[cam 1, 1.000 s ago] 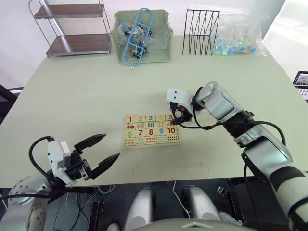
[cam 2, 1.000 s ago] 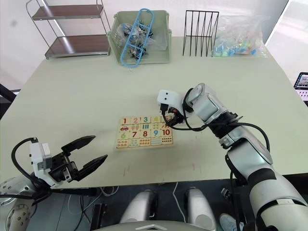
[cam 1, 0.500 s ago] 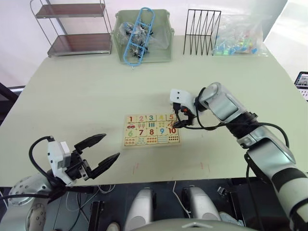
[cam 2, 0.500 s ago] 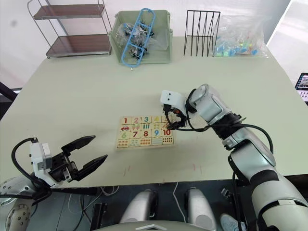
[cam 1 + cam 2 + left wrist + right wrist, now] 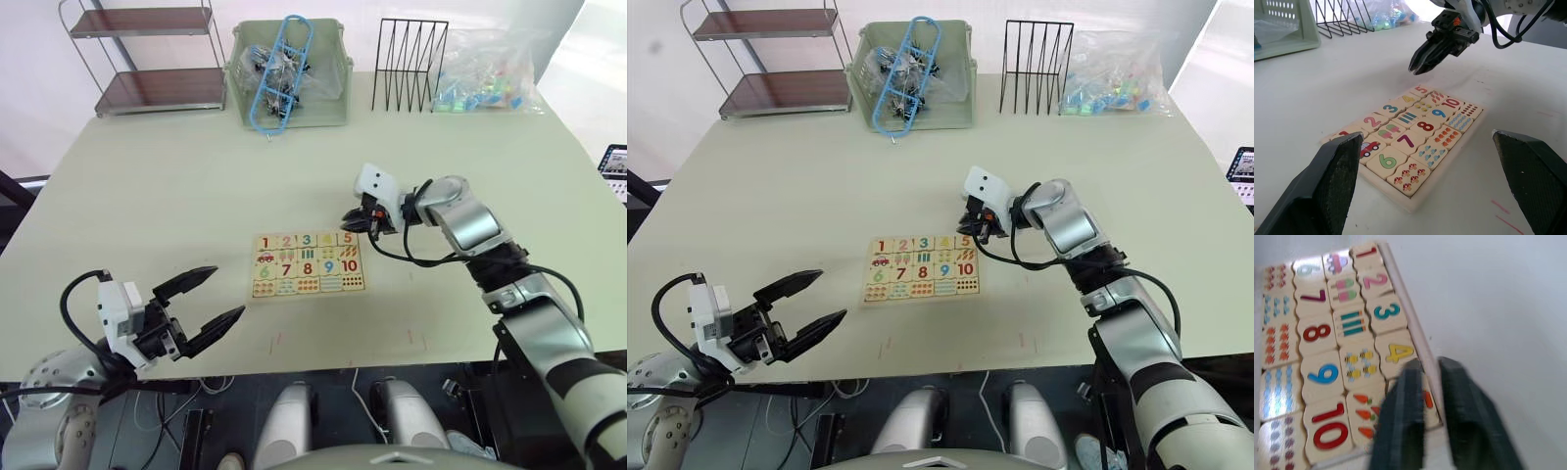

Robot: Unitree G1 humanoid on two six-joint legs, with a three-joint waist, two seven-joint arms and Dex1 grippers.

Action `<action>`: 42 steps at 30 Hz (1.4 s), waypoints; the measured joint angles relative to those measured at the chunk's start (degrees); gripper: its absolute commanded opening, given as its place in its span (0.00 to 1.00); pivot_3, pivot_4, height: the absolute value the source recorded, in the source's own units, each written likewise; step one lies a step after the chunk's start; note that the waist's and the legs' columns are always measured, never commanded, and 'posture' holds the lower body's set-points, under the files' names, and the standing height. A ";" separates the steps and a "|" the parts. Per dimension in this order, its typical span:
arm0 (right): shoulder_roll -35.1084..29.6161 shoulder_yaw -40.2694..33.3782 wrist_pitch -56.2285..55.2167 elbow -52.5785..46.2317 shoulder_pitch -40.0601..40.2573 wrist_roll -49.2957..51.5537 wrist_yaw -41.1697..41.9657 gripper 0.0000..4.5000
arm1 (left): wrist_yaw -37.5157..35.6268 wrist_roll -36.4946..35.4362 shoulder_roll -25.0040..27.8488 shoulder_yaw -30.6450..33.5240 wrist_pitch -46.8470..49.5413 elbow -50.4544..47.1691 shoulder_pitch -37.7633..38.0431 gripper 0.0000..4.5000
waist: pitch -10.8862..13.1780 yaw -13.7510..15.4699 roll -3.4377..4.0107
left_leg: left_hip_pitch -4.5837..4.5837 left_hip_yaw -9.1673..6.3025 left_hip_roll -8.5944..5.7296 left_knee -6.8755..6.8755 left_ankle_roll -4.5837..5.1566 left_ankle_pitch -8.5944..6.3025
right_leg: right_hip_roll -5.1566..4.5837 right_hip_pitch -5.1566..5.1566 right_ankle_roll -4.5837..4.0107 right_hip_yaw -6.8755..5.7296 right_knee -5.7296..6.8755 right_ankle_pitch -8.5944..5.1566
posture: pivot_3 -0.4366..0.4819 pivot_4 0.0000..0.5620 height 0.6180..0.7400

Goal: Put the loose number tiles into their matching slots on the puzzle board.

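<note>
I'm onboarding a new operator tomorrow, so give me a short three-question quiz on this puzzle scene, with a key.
1. True or false: the tile 5 lies in the top row of the puzzle board.
2. Which end effector hangs nearest the board's 5 corner? A) left B) right
3. Fill in: the left end effector has its fingers ____ and holds nothing.

Key
1. True. Tiles 1 to 5 all lie in the top row.
2. B. The right end effector hovers just beyond that corner, fingers nearly together, gripping nothing, while the left one hangs over the table's near-left part, by the board's left side.
3. Open.
</note>
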 measured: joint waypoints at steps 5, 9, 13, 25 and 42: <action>1.59 -2.03 -3.37 1.11 2.21 1.92 -0.46 0.01 | 0.06 0.00 0.35 0.00 0.74 -0.01 0.00 1.00 | 0.02 -0.04 0.03 | 0.00 0.00 0.00 0.00 0.00 0.00 | 0.01 0.00 0.00 0.01 0.01 0.00 | 0.48 0.27 1.00; 2.60 -2.82 -5.89 1.18 3.57 3.25 -0.88 0.01 | 0.19 -0.01 0.60 0.01 1.17 -0.41 0.16 1.00 | 0.03 -0.03 0.04 | 0.00 -0.01 0.00 0.00 0.00 0.00 | 0.02 0.00 0.00 0.00 0.01 0.00 | 0.48 0.27 1.00; 2.66 -3.13 -7.87 2.35 4.59 3.31 -1.27 0.01 | 0.43 -0.05 0.80 0.01 1.78 -1.38 0.35 1.00 | 0.03 0.00 0.04 | 0.00 0.01 -0.01 0.01 0.00 0.00 | 0.03 0.00 0.01 0.01 0.01 0.00 | 0.48 0.27 1.00; 2.52 -3.43 -14.31 9.14 5.81 1.39 -2.43 0.01 | 1.59 -0.38 2.61 0.19 4.76 -2.73 -1.05 1.00 | 0.03 -0.01 0.05 | 0.10 0.02 0.00 0.02 0.00 0.00 | 0.19 0.08 0.01 0.04 0.03 0.00 | 0.48 0.27 1.00; -1.22 -14.10 -14.16 -12.01 20.48 8.95 -7.72 0.01 | 5.88 -1.46 -0.63 3.31 4.66 -0.33 0.40 1.00 | 0.05 0.30 0.06 | 0.03 -0.06 -0.04 0.00 0.00 0.00 | 0.00 0.07 0.01 -0.03 0.00 0.00 | 0.48 0.27 1.00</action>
